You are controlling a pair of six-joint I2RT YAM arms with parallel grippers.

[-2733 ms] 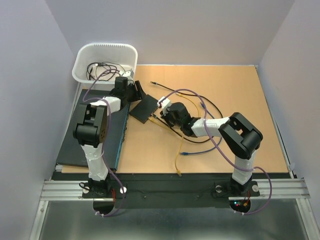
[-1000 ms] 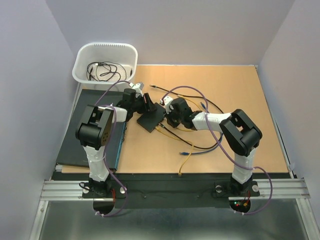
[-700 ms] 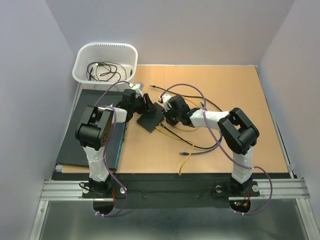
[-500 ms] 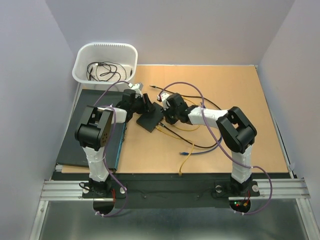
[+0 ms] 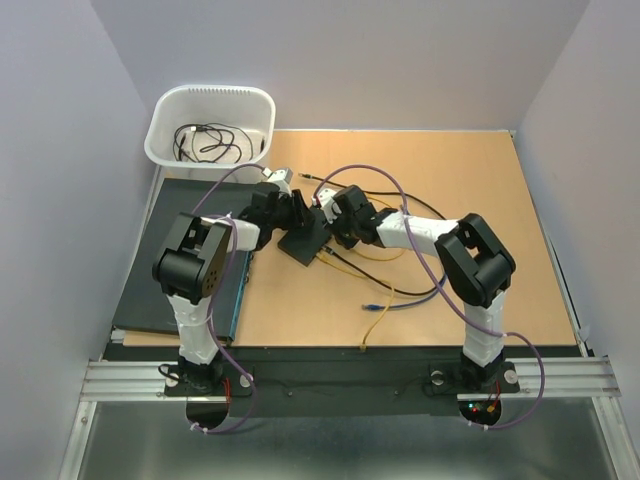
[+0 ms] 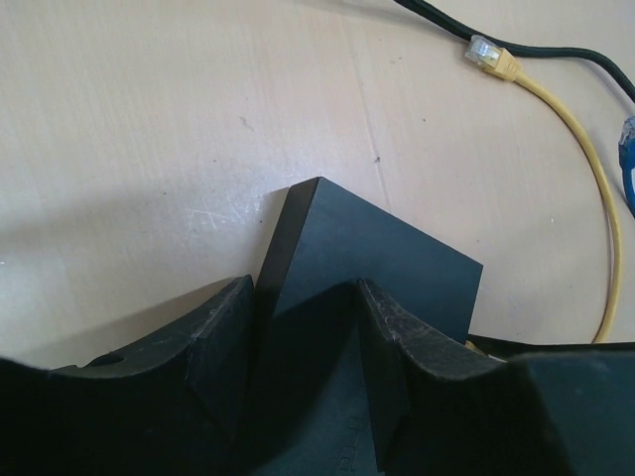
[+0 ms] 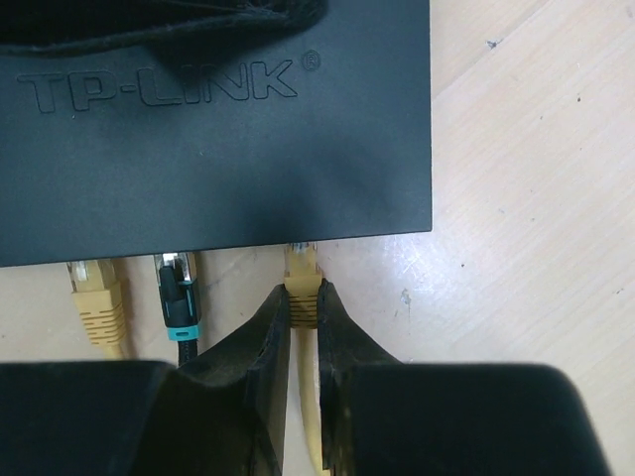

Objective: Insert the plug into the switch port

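Switch (image 5: 305,240): flat black box on the desk (image 5: 480,200), left of centre, wedged between the two arms. Port edge faces the right arm.

Left tool (image 6: 305,290) straddles one corner of the switch, fingers tight alongside it. Looks like bracing, but can't tell if it's actually clamped.

Right tool (image 7: 303,296) is closed, pinching the yellow plug (image 7: 302,273) by its boot. The clear tip sits right at the port edge, roughly square to it. Port mouth itself is hidden under the top face.

Step, as I read it: final insertion. Plug is lined up and at most just started, not seated.

Next move needs a straight push along the plug axis with no yaw, while the left side keeps the box from sliding back. Risk is a tip catching on the port lip.

Two neighbours already in: seated yellow plug (image 7: 96,288) and black plug (image 7: 179,297) with a teal boot.

Writing: "TP-LINK" with ® embossed on the lid (image 7: 164,89). Nothing else legible.
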